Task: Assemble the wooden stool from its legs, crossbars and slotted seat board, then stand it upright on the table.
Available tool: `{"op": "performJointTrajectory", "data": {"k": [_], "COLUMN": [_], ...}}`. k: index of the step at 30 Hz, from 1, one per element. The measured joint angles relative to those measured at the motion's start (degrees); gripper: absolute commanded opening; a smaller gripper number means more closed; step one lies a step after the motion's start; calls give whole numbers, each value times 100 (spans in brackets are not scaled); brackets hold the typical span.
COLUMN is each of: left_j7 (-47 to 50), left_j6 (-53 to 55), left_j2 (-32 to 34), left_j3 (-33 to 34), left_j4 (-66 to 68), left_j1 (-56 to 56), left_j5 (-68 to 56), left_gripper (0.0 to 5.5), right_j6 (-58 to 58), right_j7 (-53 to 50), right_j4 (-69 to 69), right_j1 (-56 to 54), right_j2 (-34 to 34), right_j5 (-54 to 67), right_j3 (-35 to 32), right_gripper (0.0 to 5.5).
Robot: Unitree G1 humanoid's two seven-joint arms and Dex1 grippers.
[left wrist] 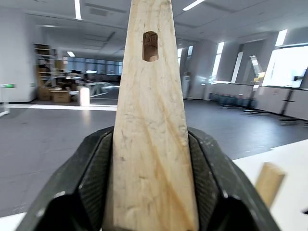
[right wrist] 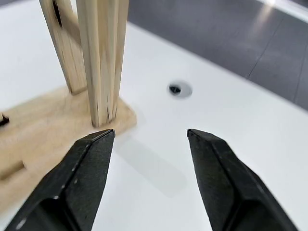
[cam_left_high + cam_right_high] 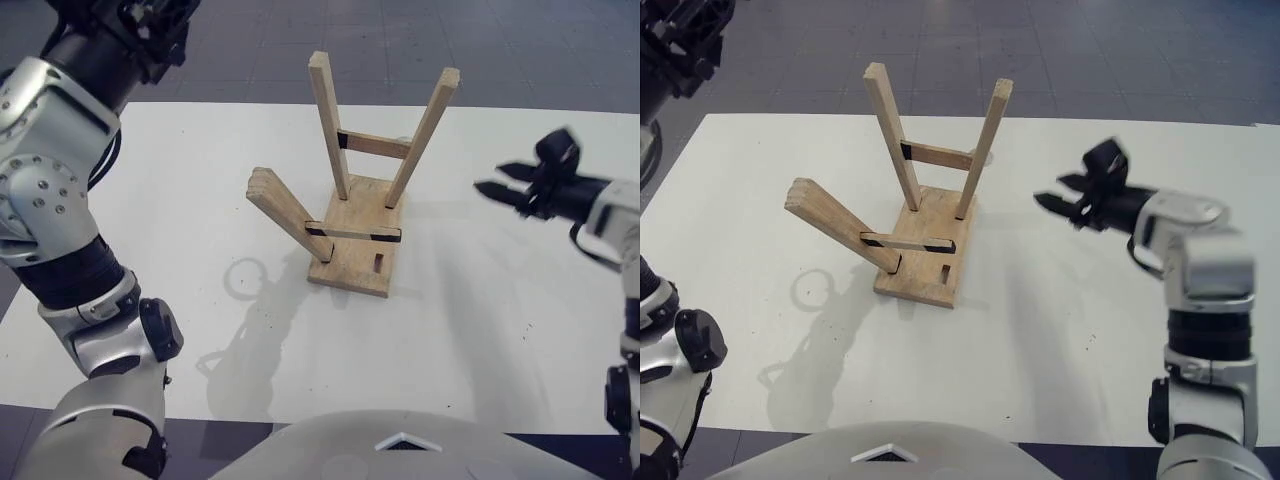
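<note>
The slotted seat board (image 3: 352, 252) lies flat on the white table (image 3: 480, 330) with the stool upside down. Two legs (image 3: 330, 125) stand up from it, joined by a crossbar (image 3: 375, 144). A third leg (image 3: 285, 212) leans out to the left at the front, tied by a second crossbar (image 3: 352, 233). My left gripper (image 1: 151, 161) is raised at the far left beyond the table's back edge, shut on a loose wooden leg (image 1: 151, 110) with a slot near its end. Right of the stool, above the table, my right gripper (image 3: 498, 186) is open and points at the nearest upright leg (image 2: 101, 57).
A small round hole (image 2: 179, 89) marks the table surface beyond the stool. Dark floor lies behind the table's back edge (image 3: 500, 107). White table surface stretches between the stool and the front edge, and to the right under my right arm.
</note>
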Motion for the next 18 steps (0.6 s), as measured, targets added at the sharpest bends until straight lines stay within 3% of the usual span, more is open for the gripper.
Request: {"op": "performJointTrajectory", "data": {"k": [6, 10, 18], "left_j7": [-1605, -2248, -2717], "left_j6": [1155, 1547, 1410], "left_j2": [5, 131, -179], "left_j3": [158, 114, -875], "left_j4": [942, 1527, 1626], "left_j1": [-831, -1102, -903], "left_j5": [-2319, -2944, -2447], "left_gripper": [206, 206, 206], "right_j6": [1723, 1920, 1867], "right_j7": [775, 758, 709], "right_j4": [869, 1390, 1507], "right_j1": [-1998, -2481, -2710], "right_j2": [557, 940, 1379], "right_j5": [2886, 3477, 3797], "right_j3": [-1285, -1310, -863], "right_gripper": [421, 443, 443]}}
